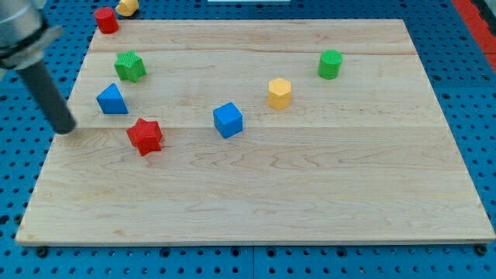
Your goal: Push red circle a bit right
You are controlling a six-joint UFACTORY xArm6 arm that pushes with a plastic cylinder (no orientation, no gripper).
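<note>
Red circle [106, 19], small, light, rigid-looking, sits at the board's [310, 209] top-left corner; my tip [67, 128], bare and grasping nothing, should press its left side.

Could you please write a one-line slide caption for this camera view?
My tip rests at the board's left edge beside the blue block, far below the red circle in the top-left corner.

A wooden board [325, 194] is lying on a blue pegboard [15, 170]. Sitting on it are a green star [129, 66], a blue triangle [112, 99], a red star [145, 136], a blue cube [228, 120], a yellow hexagon [280, 92] and a green cylinder [330, 63] — all well apart. A yellow block [127, 7] is resting at the top-left corner — shape unclear.
</note>
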